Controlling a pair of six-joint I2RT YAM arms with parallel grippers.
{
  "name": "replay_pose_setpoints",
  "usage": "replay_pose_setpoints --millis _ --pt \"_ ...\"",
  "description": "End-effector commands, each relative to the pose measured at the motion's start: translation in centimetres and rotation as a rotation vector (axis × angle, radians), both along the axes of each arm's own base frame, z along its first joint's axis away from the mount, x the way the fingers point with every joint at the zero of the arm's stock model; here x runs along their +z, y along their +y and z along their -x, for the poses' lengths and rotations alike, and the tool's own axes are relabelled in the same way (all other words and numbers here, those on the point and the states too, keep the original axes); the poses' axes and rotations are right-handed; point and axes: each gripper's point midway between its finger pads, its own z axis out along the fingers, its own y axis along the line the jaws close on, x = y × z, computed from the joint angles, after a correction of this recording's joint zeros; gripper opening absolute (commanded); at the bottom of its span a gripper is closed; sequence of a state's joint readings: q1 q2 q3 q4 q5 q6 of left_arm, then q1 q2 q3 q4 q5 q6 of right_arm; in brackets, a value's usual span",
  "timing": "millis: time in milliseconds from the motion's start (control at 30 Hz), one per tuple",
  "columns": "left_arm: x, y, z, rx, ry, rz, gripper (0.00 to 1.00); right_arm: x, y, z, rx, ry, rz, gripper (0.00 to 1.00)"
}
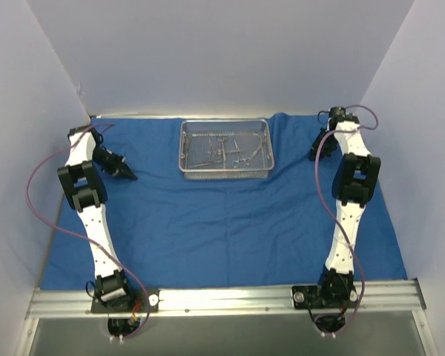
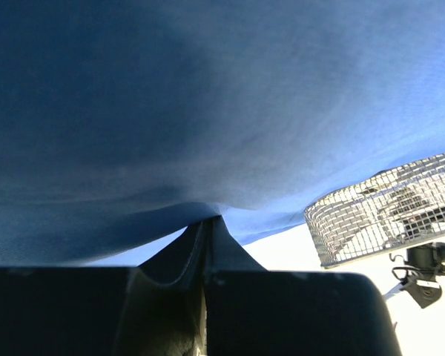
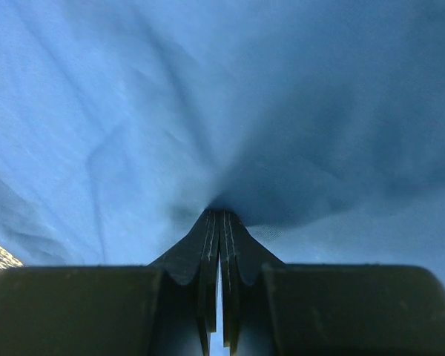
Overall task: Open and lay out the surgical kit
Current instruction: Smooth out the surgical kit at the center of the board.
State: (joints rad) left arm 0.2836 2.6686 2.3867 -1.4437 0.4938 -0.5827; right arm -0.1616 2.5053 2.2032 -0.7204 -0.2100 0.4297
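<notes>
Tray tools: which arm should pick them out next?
Probably right. The right gripper sits a bit closer to the wire-mesh tray than the left gripper, and several instruments lie toward its side. Both pinch the blue cloth.

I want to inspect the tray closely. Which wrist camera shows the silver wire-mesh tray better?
The left wrist camera: the shallow silver wire-mesh tray shows a broad mesh wall at the right. The right wrist view catches only a small corner.
</notes>
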Motion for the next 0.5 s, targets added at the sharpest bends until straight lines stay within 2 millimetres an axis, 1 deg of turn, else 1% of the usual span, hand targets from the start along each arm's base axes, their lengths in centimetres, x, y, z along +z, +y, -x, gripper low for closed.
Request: replay_pose_setpoints --millis 0,33,100,133,167,200,233,267,300,333,367,400,467 --pt "-4.3 3.9 -1.0 0.005 -0.060 -0.164 0.02 -6.3 -4.9 7.9 -0.077 0.288 0.124 0.00" --pt "-4.4 3.8 -0.5 0.002 -0.057 -0.166 0.02 -6.5 -5.2 8.5 -0.077 0.300 0.129 0.00" --pt "-4.3 3.6 -0.3 -0.002 -0.065 -0.160 0.02 -6.3 -5.9 8.9 -0.072 0.308 0.138 0.00" --pt "-3.8 3.5 -0.2 -0.002 -0.074 -0.162 0.02 -6.3 -6.3 9.1 -0.074 0.316 0.143 0.00" --pt "-3.7 3.4 0.0 -0.002 -0.072 -0.159 0.02 -6.1 -6.6 8.9 -0.072 0.314 0.148 0.00" --pt "-3.5 3.3 0.0 -0.004 -0.075 -0.162 0.02 -6.2 -6.6 9.3 -0.070 0.337 0.148 0.00" --pt "-2.7 3.3 0.0 -0.003 -0.091 -0.167 0.02 -6.0 -6.7 9.6 -0.077 0.344 0.145 0.00" --pt "-2.6 3.2 0.2 -0.004 -0.090 -0.166 0.02 -6.3 -6.6 9.6 -0.067 0.333 0.148 0.00" --pt "-2.4 3.2 0.2 -0.005 -0.101 -0.170 0.03 -5.8 -6.3 8.8 -0.046 0.293 0.127 0.00" --pt "-1.4 3.4 -0.4 -0.005 -0.148 -0.185 0.05 -5.5 -6.5 8.2 -0.028 0.272 0.135 0.00" --pt "-1.0 3.3 -0.4 -0.008 -0.162 -0.187 0.09 -5.0 -6.9 7.7 -0.014 0.256 0.149 0.01" --pt "0.2 3.5 -0.9 -0.008 -0.199 -0.200 0.11 -3.9 -7.1 6.2 -0.002 0.216 0.148 0.01" --pt "1.4 3.8 -1.4 -0.021 -0.233 -0.233 0.16 -2.3 -7.3 4.7 -0.013 0.161 0.130 0.02"
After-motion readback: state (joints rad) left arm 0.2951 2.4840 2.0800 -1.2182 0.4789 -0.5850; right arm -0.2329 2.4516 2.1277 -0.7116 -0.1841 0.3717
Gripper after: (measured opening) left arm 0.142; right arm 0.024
